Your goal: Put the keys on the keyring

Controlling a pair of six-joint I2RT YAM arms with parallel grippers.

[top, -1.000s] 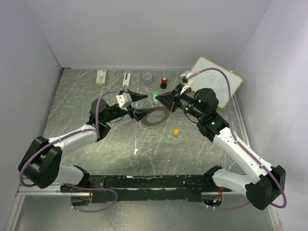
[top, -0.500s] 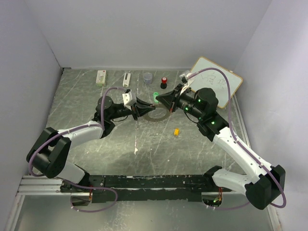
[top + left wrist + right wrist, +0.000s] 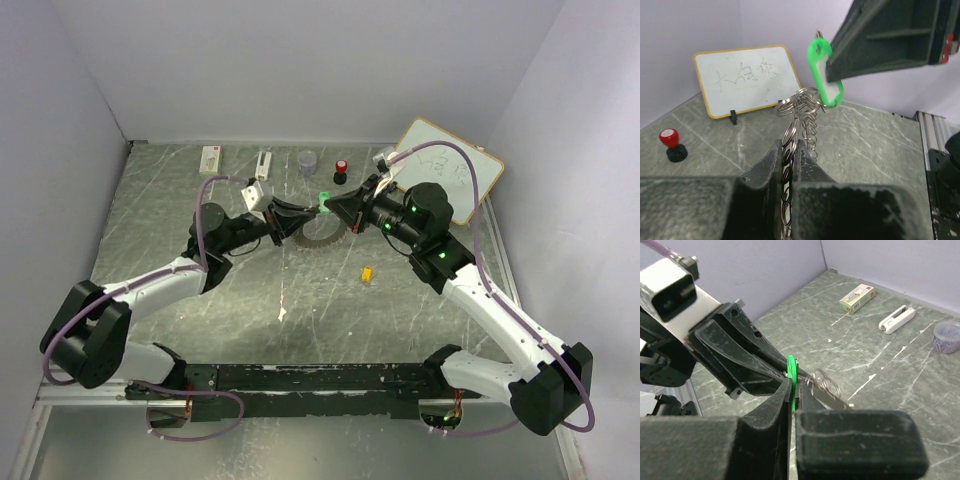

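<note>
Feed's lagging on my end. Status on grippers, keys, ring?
Left gripper shut on keyring. Right gripper shut on green key, at keyring's top; threading unclear. Yellow key loose on table. Nothing blocking.

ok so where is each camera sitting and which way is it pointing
Top external: above and behind the robot, looking down over the table; left arm and right arm show whole.
Left wrist: on the left arm, facing the whiteboard; the left gripper, shut on the keyring, fills the bottom.
Right wrist: on the right arm, facing the far left corner; the right gripper, shut on the green key, fills the bottom.
Shared: both wrist views show the green key.
</note>
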